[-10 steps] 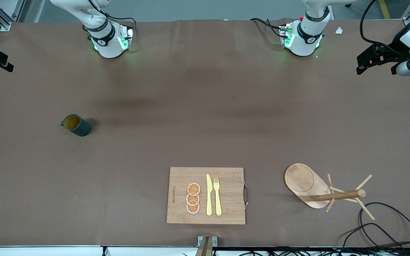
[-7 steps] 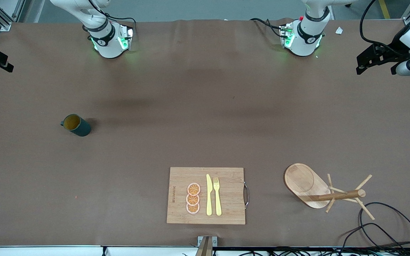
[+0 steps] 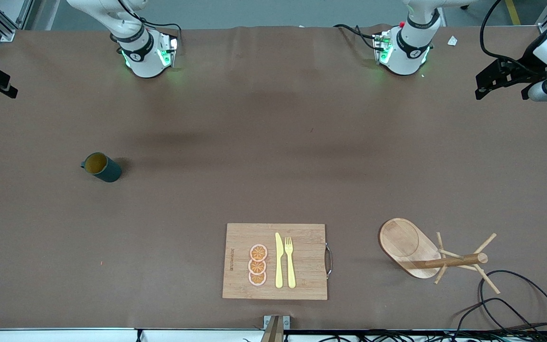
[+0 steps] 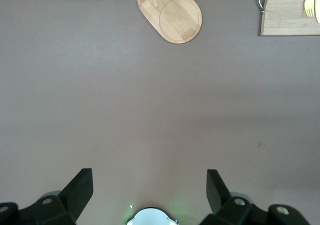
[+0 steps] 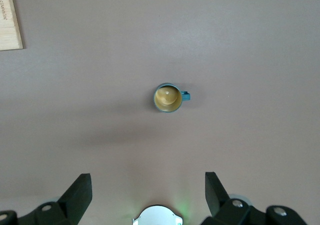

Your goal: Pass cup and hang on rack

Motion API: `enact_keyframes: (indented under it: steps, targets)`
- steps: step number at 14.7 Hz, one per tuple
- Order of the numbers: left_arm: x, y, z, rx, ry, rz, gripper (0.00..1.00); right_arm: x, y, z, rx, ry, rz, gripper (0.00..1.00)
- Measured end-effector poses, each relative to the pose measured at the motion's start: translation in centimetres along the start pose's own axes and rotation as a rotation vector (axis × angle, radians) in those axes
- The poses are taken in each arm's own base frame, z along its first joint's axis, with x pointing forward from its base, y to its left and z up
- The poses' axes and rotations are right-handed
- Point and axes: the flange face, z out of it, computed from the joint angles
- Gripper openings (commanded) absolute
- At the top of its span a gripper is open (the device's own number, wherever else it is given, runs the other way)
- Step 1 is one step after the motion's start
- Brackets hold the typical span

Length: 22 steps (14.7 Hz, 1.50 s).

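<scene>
On the brown table [image 3: 273, 142], the rack [image 3: 416, 249] stands toward the left arm's end; the cup [image 3: 102, 167] sits upright toward the right arm's, directly beneath the right hand [image 5: 148, 192]. Both it and the left hand [image 4: 150, 190] hang wide open, empty.

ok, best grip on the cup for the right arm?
Probably the rim and wall of the cup, coming straight down. It stands upright with its mouth open to the top, and the right gripper hangs high over the table near it, jaws open. Keep the fingers off the handle, which has to stay free for the rack.
</scene>
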Motion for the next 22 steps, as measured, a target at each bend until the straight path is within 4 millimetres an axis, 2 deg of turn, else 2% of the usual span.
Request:
enact_keyframes:
  steps: [2,4,9,13,15,17,19,22]
  targets:
    - [0.1,0.0,0.1,0.0,-0.002,0.0,1.0,0.3,0.0,0.4,0.0,-0.009,0.001,1.0]
    - [0.1,-0.1,0.1,0.0,-0.002,-0.001,1.0,1.5,0.0,2.0,-0.002,-0.043,0.003,1.0]
    - [0.2,-0.1,0.3,0.0,-0.005,-0.001,1.0,7.6,-0.1,10.0,0.008,-0.127,0.003,1.0]
    - [0.3,0.0,0.4,-0.001,-0.008,-0.001,1.0,10.0,0.6,14.5,0.021,-0.16,-0.181,1.0]
    - [0.3,0.0,0.4,-0.001,-0.008,-0.001,1.0,10.7,1.6,17.9,0.029,-0.156,-0.234,1.0]
    - [0.3,0.0,0.4,-0.001,-0.008,0.0,1.0,10.9,2.4,22.2,0.035,-0.14,-0.311,1.0]
    - [0.3,0.0,0.4,0.0,-0.008,0.001,1.0,10.5,2.9,26.3,0.037,-0.121,-0.395,1.0]
    - [0.3,0.0,0.4,0.0,-0.008,0.001,1.0,9.5,3.4,31.0,0.036,-0.098,-0.511,1.0]
